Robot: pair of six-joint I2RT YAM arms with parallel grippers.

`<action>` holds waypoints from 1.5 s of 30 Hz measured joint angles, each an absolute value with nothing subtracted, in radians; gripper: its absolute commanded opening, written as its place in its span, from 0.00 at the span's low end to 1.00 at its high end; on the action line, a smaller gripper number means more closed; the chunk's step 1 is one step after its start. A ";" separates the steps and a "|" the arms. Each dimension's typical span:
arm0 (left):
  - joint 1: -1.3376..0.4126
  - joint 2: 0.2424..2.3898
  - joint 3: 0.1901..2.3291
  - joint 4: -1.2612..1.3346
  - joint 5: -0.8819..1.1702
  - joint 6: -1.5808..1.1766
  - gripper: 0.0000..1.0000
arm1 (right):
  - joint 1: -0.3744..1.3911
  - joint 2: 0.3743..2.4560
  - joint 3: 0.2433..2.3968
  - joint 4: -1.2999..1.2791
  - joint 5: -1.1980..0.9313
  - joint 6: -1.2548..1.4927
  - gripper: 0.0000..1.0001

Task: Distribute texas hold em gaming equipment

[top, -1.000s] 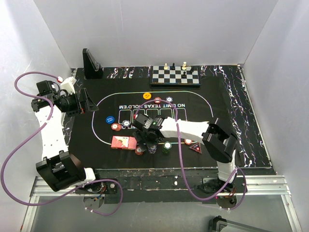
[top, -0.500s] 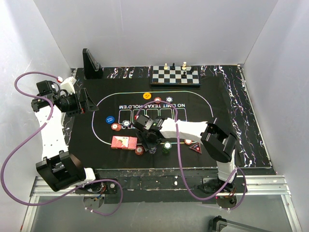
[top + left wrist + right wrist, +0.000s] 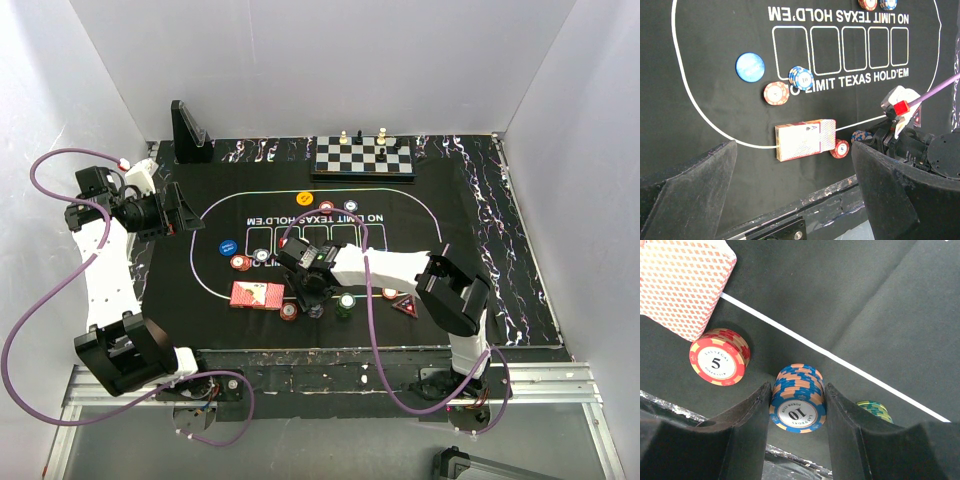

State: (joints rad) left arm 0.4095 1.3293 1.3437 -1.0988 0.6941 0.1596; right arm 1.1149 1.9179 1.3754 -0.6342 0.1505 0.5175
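The right tool [image 3: 797, 390] is down at the near edge of the black mat [image 3: 450, 215], its two fingers [image 3: 747, 425] pressed against opposite sides of one blue-and-orange chip stack [image 3: 797, 407] marked 10, which stands on the mat just outside the printed white line. Just left of it in the wrist view sits one red chip stack [image 3: 720, 356] marked 5, apart from the fingers, and beyond that lies the single deck of red-backed cards [image 3: 685, 285]. One green chip stack [image 3: 875, 411] peeks out behind the other finger. From overhead, a fourth red-and-white chip [image 3: 389, 293] and the one dark red triangular marker [image 3: 405, 305] continue this near row to the right. Three more chips sit on the mat's left part: a flat blue chip [image 3: 750, 66], a red-orange chip [image 3: 776, 93] and a blue-and-white stack [image 3: 801, 78] touching the first of five printed card boxes. One orange chip [image 3: 304, 197] lies at the far side. The left tool [image 3: 178, 214] hangs over the table's left edge, fingers spread wide around nothing. One chessboard [image 3: 365, 157] rests at the back.
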 measured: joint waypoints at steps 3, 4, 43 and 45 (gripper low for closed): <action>0.410 1.329 1.344 -1.099 0.694 0.160 1.00 | 1.115 1.917 1.375 -0.634 0.151 0.518 0.36; 0.410 1.329 1.344 -1.099 0.694 0.160 1.00 | 1.115 1.917 1.375 -0.634 0.151 0.517 0.42; 0.410 1.329 1.344 -1.098 0.691 0.160 1.00 | 1.105 1.851 1.418 -0.734 0.186 0.516 0.24; 0.410 1.329 1.344 -1.098 0.691 0.159 1.00 | 1.090 1.813 1.433 -0.742 0.188 0.516 0.23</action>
